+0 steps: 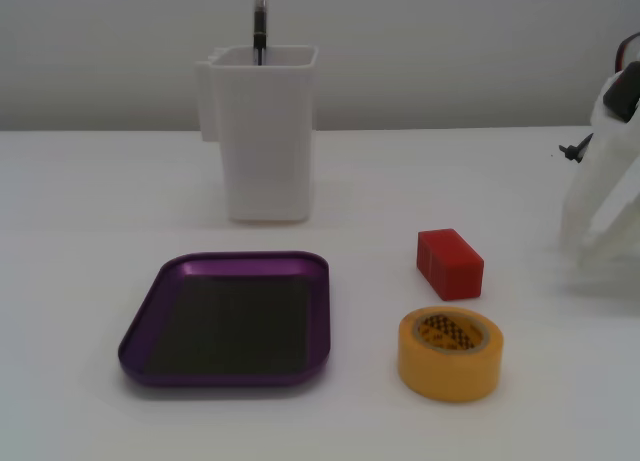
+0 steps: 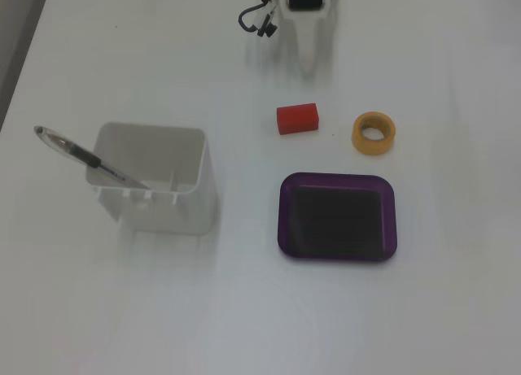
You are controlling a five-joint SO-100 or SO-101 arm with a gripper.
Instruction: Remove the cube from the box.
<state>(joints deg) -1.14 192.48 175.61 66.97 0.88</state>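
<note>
Cube (image 2: 297,119) sits on the bare table, just in front of the claw (image 2: 307,59) and clear of it. Claw's white fingers blend into the table, but it is fully shut; nothing visibly in it. Box (image 2: 338,184) lies further out from the claw and is empty, so removal looks done. Tape roll (image 2: 374,133) is beside the cube. White container (image 2: 155,180) holds a pen (image 2: 89,159).

Bright, even light is washing out the white table (image 1: 90,201) in both fixed views, leaving only faint shadows. The arm (image 1: 610,181) is blurring into the background at the right edge.
</note>
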